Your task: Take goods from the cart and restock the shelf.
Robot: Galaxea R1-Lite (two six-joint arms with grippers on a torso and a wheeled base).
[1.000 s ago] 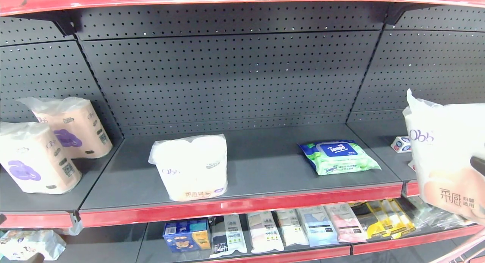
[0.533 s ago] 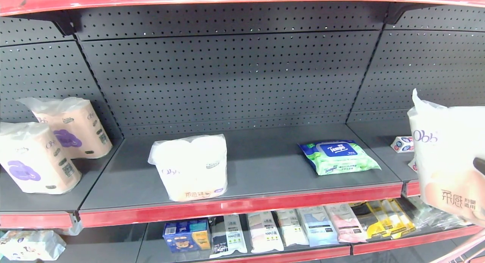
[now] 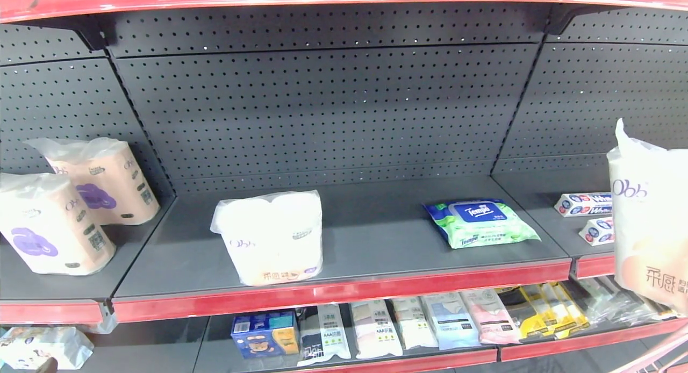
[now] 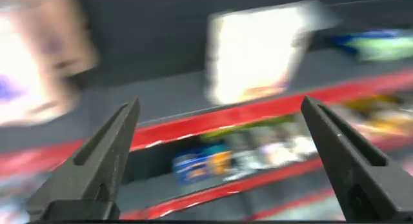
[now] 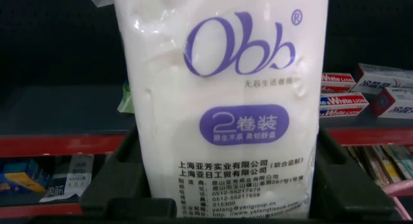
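My right gripper (image 5: 229,185) is shut on a white two-roll paper pack (image 5: 222,88) and holds it upright, with a dark finger (image 5: 119,179) on each side of it. The same held pack (image 3: 653,217) hangs at the far right in the head view, in front of the right shelf bay. A matching white roll pack (image 3: 271,236) stands on the middle shelf board (image 3: 376,238). My left gripper (image 4: 219,102) is open with nothing in it, low and in front of the shelf's red front edge (image 4: 258,111).
A green and blue wet-wipe pack (image 3: 480,222) lies right of centre on the board. Two pink roll packs (image 3: 80,201) stand in the left bay. Toothpaste boxes (image 3: 586,203) lie in the right bay. Small packets (image 3: 408,324) fill the shelf below.
The held pack has shifted to the right, uncovering the toothpaste boxes behind it. The goods on the shelf have not moved.
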